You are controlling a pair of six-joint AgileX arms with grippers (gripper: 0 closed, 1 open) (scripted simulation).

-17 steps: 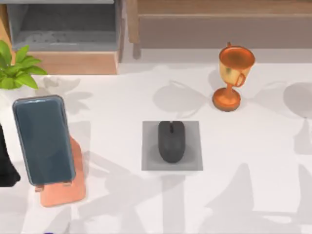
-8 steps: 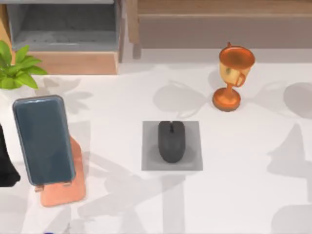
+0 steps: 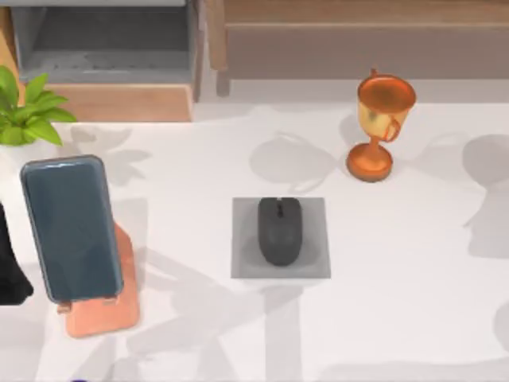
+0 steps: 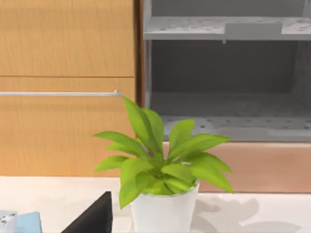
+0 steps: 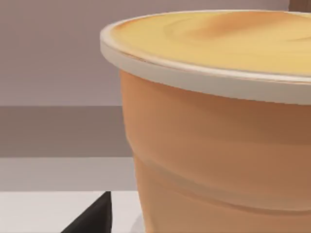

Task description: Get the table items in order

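Three items set on worktop [image 3: 413,302]: mouse [image 3: 279,231] atop grey pad [image 3: 242,267], phone [image 3: 70,228] leaning in pink stand [image 3: 107,317], trophy [image 3: 380,125] upright; pincer states impossible to tell.

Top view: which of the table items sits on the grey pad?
The black mouse, centred on the grey pad; the smartphone leans on its pink stand.

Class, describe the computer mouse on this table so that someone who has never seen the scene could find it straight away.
Start at the white table and look to its middle, where a flat grey square pad lies. The mouse rests on that pad, below and left of the copper-gold trophy in the top view. It is the small black oval, unlike the tall smartphone propped on the pink stand at the left.
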